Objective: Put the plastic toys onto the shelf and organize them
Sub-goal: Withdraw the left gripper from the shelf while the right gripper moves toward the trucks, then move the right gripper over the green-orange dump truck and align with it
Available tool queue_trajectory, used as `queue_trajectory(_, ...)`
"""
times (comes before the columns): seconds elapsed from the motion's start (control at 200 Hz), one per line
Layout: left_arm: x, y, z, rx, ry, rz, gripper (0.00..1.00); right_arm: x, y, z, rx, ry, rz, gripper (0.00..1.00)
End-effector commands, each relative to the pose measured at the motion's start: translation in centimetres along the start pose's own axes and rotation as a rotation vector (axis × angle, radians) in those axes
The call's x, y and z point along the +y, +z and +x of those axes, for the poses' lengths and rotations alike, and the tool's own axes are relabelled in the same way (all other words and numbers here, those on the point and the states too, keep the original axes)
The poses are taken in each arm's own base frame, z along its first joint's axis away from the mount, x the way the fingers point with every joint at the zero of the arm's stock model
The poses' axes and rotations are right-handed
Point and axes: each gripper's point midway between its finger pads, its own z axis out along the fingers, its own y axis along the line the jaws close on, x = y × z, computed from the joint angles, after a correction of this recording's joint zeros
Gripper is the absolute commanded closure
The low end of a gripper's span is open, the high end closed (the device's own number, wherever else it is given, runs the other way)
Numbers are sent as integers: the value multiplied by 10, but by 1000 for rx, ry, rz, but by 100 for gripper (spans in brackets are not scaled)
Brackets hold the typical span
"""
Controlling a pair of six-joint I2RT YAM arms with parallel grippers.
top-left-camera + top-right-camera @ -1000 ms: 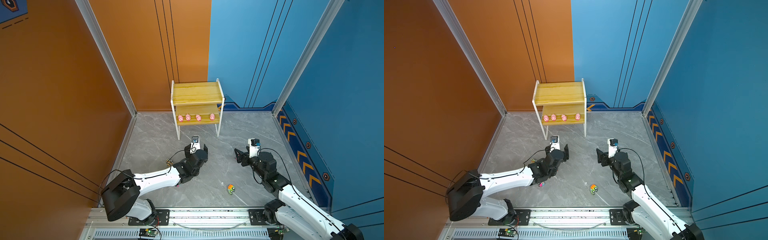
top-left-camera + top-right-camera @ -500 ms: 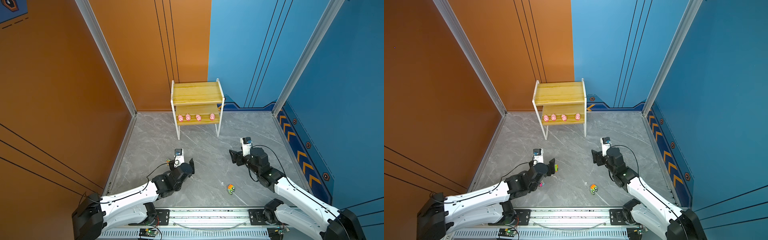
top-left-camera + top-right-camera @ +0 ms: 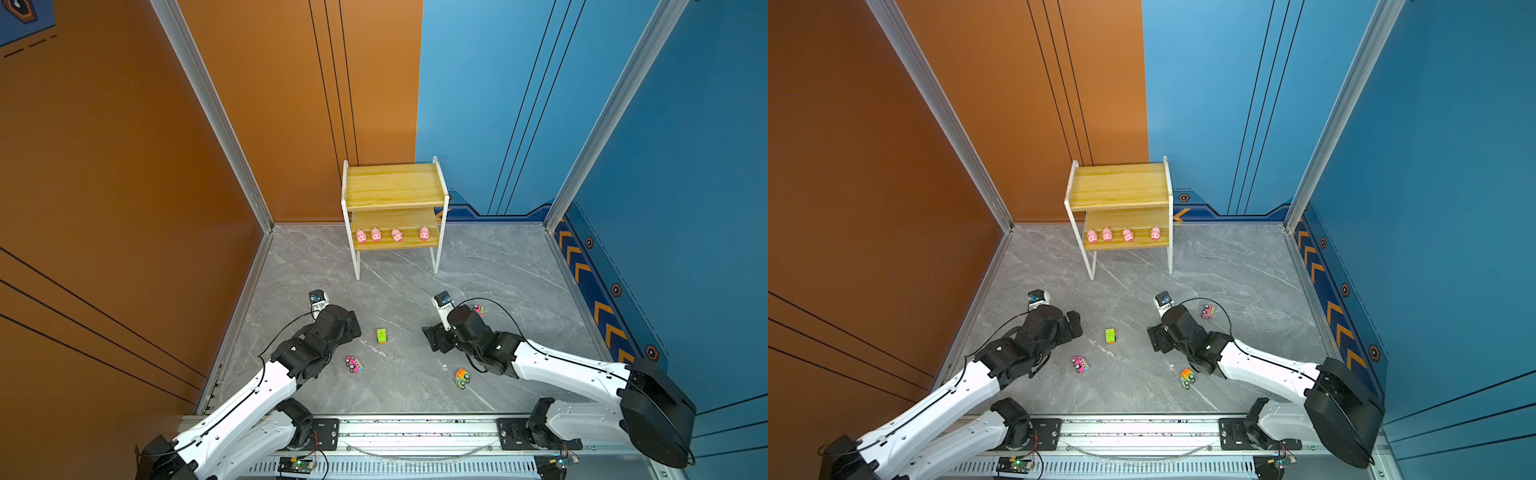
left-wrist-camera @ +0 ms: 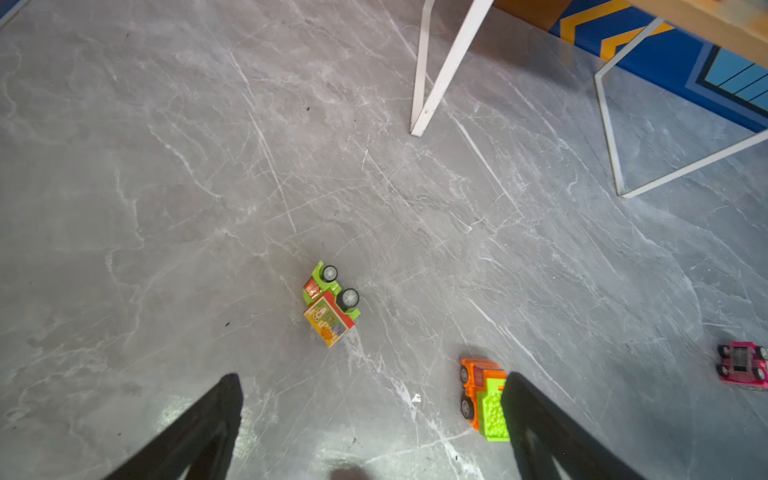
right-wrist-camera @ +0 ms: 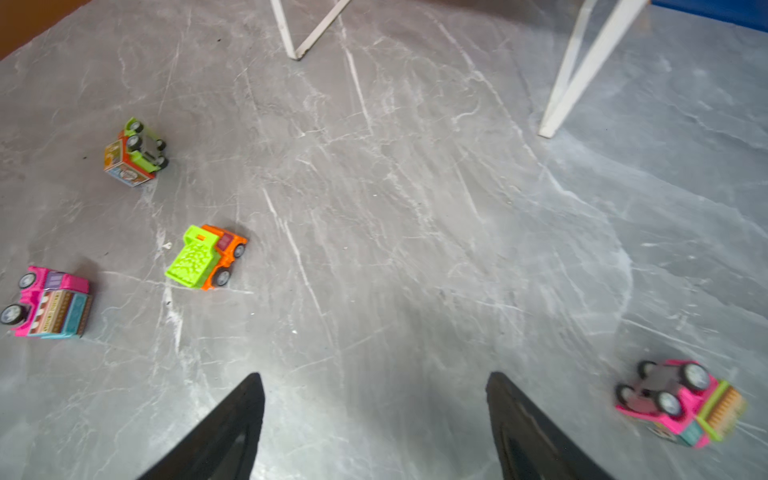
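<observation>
The shelf (image 3: 395,189) (image 3: 1119,187) stands at the back, with several pink pigs (image 3: 376,235) (image 3: 1128,235) in a row on its lower board. My left gripper (image 3: 353,327) (image 3: 1073,326) (image 4: 372,377) is open and empty over the floor. An orange-and-green dump truck (image 4: 484,399) (image 3: 381,336) lies just beside one of its fingers. A green truck (image 4: 330,303) (image 5: 133,153) lies on its side ahead of it. My right gripper (image 3: 432,338) (image 3: 1156,338) (image 5: 375,375) is open over bare floor. An overturned pink car (image 5: 681,403) (image 3: 478,308) lies beside it.
A pink truck (image 3: 353,364) (image 5: 50,303) lies near the left arm's forearm. An orange-and-green car (image 3: 461,378) (image 3: 1187,378) lies in front of the right arm. The shelf's white legs (image 4: 428,83) (image 5: 557,104) stand ahead. Orange and blue walls close in the grey floor.
Both grippers have drawn back from the shelf toward the front and left. The left arm's retreat has uncovered the dump truck and the pink truck in the top views.
</observation>
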Motion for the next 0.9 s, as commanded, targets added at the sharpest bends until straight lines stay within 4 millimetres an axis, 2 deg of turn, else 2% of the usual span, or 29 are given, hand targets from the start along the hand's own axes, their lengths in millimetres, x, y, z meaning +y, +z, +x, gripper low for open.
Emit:
queue_trajectory(0.0,0,-5,8,69,-31,34,2,25,4,-13,-13,-2,9,16)
queue_trajectory(0.14,11,-3,7,73,-62,13,2,64,16,-8,4,-51,-13,17)
queue_trajectory(0.225,18,2,14,104,-84,3,2,72,24,-3,36,-82,16,16)
queue_trajectory(0.31,20,6,22,135,-79,-4,2,70,31,2,65,-88,52,17)
queue_trajectory(0.395,20,9,30,164,-68,-6,2,59,31,4,67,-69,103,17)
queue_trajectory(0.581,7,12,38,174,42,-10,2,24,15,16,90,5,196,17)
queue_trajectory(0.651,-3,12,39,175,76,3,2,18,10,21,107,31,193,17)
queue_trajectory(0.771,-10,16,45,195,131,-6,2,26,12,18,98,41,159,18)
queue_trajectory(0.891,-9,19,49,214,123,-14,2,44,25,11,80,49,125,19)
